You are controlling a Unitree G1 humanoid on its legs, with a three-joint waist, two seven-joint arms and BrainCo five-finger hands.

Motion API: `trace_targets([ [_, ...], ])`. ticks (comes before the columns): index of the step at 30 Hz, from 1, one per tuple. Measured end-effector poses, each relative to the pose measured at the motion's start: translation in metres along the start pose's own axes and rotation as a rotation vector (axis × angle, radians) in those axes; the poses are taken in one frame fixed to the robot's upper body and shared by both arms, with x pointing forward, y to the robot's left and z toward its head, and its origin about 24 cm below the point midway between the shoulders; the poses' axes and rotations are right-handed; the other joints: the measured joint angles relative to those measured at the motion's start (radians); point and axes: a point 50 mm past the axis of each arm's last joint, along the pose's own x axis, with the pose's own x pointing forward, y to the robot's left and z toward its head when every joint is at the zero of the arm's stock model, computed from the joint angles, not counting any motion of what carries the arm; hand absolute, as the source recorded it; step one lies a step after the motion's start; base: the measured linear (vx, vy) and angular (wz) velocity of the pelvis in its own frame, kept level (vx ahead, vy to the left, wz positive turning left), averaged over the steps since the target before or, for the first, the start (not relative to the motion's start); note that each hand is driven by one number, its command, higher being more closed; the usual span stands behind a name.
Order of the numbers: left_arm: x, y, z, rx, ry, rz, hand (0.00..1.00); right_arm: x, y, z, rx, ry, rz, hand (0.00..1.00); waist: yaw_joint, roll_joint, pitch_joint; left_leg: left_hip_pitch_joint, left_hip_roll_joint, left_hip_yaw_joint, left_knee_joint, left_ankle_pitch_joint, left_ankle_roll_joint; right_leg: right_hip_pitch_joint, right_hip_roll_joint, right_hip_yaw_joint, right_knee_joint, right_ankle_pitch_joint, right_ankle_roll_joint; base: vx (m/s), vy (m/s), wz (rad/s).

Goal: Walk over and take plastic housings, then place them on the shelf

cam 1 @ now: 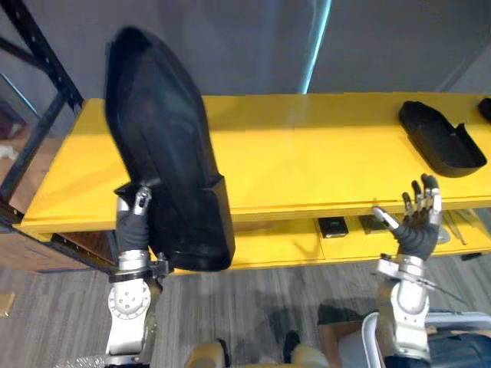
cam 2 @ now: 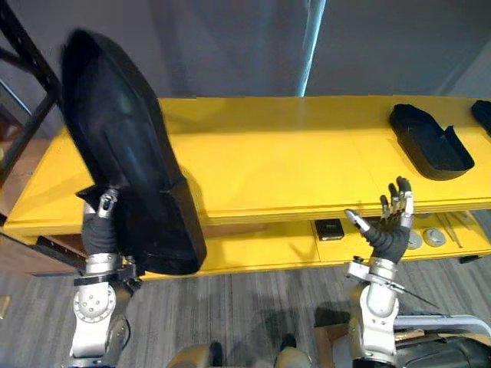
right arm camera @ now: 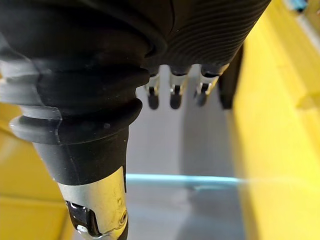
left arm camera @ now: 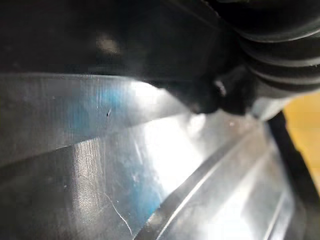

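Yellow shelf (cam 1: 307,153), black plastic housings (cam 1: 441,138) on top near its right end, small items (cam 1: 333,226) on the lower tier

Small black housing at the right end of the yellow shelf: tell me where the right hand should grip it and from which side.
Grip the small housing by its near long wall, coming from the shelf's front edge, where the open right hand hovers. It lies hollow side up, so fingers can likely hook inside the rim, thumb outside.
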Motion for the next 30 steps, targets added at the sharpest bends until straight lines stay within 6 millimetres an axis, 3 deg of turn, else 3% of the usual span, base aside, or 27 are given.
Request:
trace_targets([
  [2,0.003,-0.007,0.001,-0.036,-0.004,-0.044,1.0,-0.002,0.0,0.004,-0.004,0.0,0.029,0.0,-0.021,0.008,-0.006,0.027,0.005,0.007,-0.023,0.002,-0.002,0.024,0.009,0.003,-0.027,0.004,-0.004,0.09,-0.062,-0.13],
  [6,0.014,-0.024,0.001,-0.039,-0.004,-0.115,1.0,-0.004,0.003,0.01,0.01,-0.001,0.083,0.0,-0.029,0.001,-0.005,0.034,0.01,0.053,-0.039,0.002,-0.002,0.018,0.02,0.04,-0.074,0.037,-0.008,0.01,-0.002,-0.33],
  [8,0.028,-0.04,-0.003,-0.019,0.008,-0.169,1.0,-0.009,0.005,0.011,0.041,0.01,0.121,0.0,-0.045,-0.003,-0.007,0.038,0.007,0.082,-0.043,0.002,-0.002,0.01,0.019,0.063,-0.085,0.047,-0.005,-0.03,0.027,-0.31],
  [13,0.064,-0.047,-0.026,0.075,0.114,-0.208,1.0,-0.015,0.016,0.003,0.079,0.086,0.236,0.0,-0.101,-0.005,-0.008,0.043,0.008,0.143,-0.056,0.003,-0.002,-0.033,0.027,0.133,-0.081,0.063,-0.005,-0.04,0.009,-0.42],
  [15,0.086,-0.037,-0.042,0.099,0.209,-0.152,1.0,-0.023,0.015,-0.004,0.06,0.159,0.303,0.0,-0.14,-0.005,-0.008,0.047,0.01,0.18,-0.065,0.004,-0.001,-0.056,0.034,0.168,-0.077,0.07,-0.006,-0.04,-0.001,-0.51],
  [17,0.097,-0.029,-0.051,0.125,0.259,-0.112,1.0,-0.026,0.013,-0.006,0.045,0.187,0.335,0.0,-0.159,-0.004,-0.007,0.06,0.01,0.21,-0.078,0.007,-0.001,-0.069,0.038,0.198,-0.07,0.07,-0.006,-0.01,0.002,-0.42],
  [21,0.123,-0.011,-0.057,0.186,0.31,-0.018,1.0,-0.029,0.011,-0.008,0.044,0.228,0.394,0.0,-0.206,0.0,0.006,0.079,0.008,0.253,-0.086,0.008,0.0,-0.086,0.046,0.248,-0.059,0.072,-0.004,-0.01,0.006,-0.38],
  [24,0.151,-0.002,-0.04,0.201,0.273,0.061,1.0,-0.03,0.008,-0.01,0.034,0.26,0.42,0.0,-0.234,0.002,0.046,0.075,0.004,0.275,-0.087,0.009,0.001,-0.112,0.047,0.272,-0.044,0.073,-0.002,-0.04,0.008,-0.25],
  [27,0.171,0.025,-0.024,0.216,0.274,0.206,1.0,-0.035,0.005,-0.013,0.04,0.293,0.442,0.0,-0.263,0.023,0.079,0.058,0.002,0.292,-0.09,0.012,0.005,-0.141,0.052,0.297,-0.046,0.086,-0.003,-0.03,-0.015,-0.22],
  [30,0.192,0.048,-0.003,0.26,0.269,0.307,1.0,-0.036,0.006,-0.014,0.058,0.304,0.45,0.0,-0.277,0.027,0.133,0.044,-0.001,0.301,-0.089,0.017,0.008,-0.156,0.051,0.308,-0.056,0.101,-0.003,-0.04,-0.01,-0.12],
])
